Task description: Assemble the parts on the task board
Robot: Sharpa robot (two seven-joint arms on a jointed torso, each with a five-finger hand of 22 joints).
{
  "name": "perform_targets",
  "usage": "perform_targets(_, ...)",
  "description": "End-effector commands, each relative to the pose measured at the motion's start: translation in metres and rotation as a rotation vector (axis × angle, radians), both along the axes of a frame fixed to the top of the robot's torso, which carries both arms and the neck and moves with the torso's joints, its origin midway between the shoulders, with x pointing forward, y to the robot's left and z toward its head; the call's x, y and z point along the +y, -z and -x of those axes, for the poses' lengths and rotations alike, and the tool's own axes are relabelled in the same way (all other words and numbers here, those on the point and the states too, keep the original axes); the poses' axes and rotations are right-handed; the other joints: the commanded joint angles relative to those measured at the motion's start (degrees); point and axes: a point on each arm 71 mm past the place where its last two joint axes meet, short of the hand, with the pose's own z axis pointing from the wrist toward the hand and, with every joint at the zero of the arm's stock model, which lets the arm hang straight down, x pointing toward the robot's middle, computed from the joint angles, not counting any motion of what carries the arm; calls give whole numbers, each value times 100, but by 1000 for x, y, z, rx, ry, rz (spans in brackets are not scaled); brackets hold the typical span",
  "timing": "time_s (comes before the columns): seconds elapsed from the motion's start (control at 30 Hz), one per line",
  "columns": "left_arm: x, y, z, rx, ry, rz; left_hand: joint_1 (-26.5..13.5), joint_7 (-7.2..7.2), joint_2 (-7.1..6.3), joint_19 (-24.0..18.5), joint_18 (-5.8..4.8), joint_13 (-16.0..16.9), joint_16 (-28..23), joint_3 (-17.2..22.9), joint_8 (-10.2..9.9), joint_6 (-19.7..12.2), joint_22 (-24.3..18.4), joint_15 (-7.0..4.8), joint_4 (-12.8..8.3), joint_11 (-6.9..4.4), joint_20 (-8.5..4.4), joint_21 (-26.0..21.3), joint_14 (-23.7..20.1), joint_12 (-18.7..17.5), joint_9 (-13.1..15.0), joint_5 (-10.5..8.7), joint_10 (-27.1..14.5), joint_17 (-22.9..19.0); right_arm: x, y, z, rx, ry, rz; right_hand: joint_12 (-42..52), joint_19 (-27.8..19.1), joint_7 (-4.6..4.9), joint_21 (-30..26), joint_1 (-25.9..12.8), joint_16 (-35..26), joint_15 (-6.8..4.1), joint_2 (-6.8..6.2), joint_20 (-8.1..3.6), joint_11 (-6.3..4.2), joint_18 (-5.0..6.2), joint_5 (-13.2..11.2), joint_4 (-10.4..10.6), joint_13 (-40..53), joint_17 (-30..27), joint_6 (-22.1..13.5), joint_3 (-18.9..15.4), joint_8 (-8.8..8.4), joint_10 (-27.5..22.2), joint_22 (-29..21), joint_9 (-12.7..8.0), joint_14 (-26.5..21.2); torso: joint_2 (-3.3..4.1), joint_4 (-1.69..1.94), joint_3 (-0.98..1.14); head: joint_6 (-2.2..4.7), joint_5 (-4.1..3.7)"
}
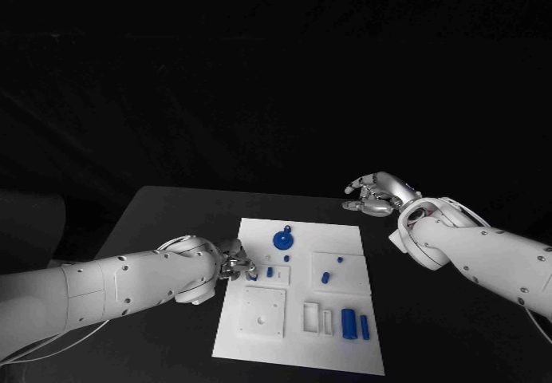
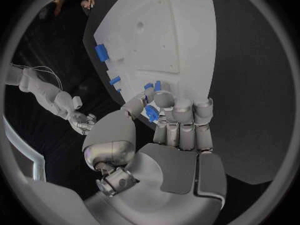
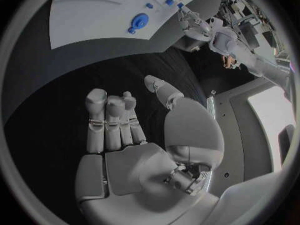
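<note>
Head view, task board (image 1: 301,335), black table (image 1: 172,209)

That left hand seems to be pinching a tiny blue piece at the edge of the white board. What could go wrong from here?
The left hand holds the small blue part only at its fingertips, so it might slip or tilt before seating. Its fingers crowd other blue parts on the task board and could nudge them. The right hand hovers off the board, so nothing steadies the board if it gets pushed.
</note>
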Motion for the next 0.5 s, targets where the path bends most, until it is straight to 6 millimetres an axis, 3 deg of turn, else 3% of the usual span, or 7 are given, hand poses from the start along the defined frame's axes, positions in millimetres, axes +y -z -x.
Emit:
perform_targets(0.03, -2, -2, -3, -44, 5, -7, 11, -255, 28, 26, 128, -10, 28, 188, 508, 545, 9, -246, 166, -202, -687, 28, 261, 10, 26, 33, 182, -1, 0, 1, 0, 10, -11, 7, 25, -19, 37, -34, -14, 39, -2, 28, -33, -21, 488, 22, 24, -6, -5, -9, -20, 15, 16, 10, -6, 48, 2, -1, 0, -2, -19)
perform_targets(0.5, -4, -3, -6, -67, 8, -21, -7, -262, 46, 35, 129, -16, 26, 186, 521, 560, 10, -245, 169, -209, -688, 27, 267, 12, 33, 25, 180, -3, 0, 0, 1, 10, -12, 7, 27, -18, 37, -36, -19, 39, -1, 30, -33, -21, 488, 28, 27, -10, -6, -10, -23, 14, 14, 12, -7, 48, 6, 3, -4, -15, -27)
